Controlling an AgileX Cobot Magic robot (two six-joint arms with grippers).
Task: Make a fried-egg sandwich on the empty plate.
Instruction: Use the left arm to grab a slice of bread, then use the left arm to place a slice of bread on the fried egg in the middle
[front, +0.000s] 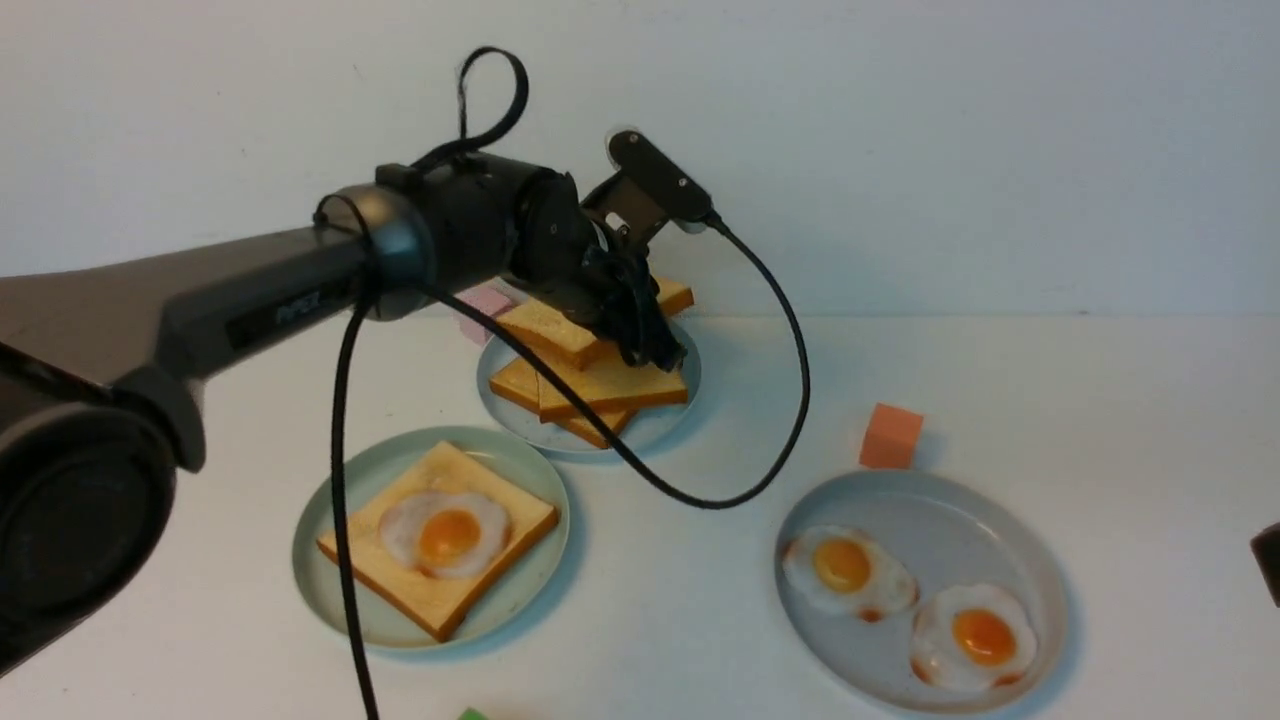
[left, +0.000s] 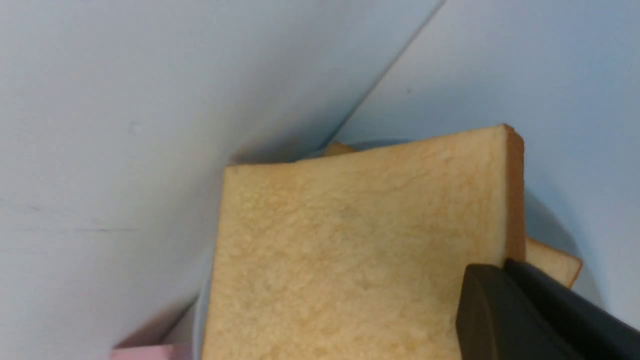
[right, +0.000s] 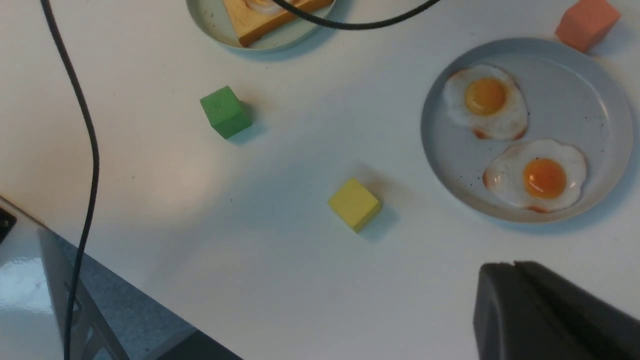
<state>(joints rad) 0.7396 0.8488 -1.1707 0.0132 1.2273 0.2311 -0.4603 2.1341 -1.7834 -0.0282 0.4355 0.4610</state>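
On the mint-green plate (front: 325, 598) lies one toast slice (front: 430, 600) with a fried egg (front: 447, 535) on top, not yet covered. Behind this plate, the left gripper (front: 655, 348) is closed on the top slice (left: 350, 240) of the toast pile (front: 620, 385). The right gripper (right: 510, 280), well to the right of the plate, is closed and holds nothing.

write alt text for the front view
The left gripper grips the top toast slice of a pile on the far plate. Nearer, the mint-green plate holds toast topped with a fried egg; a grey plate at right holds two more eggs.
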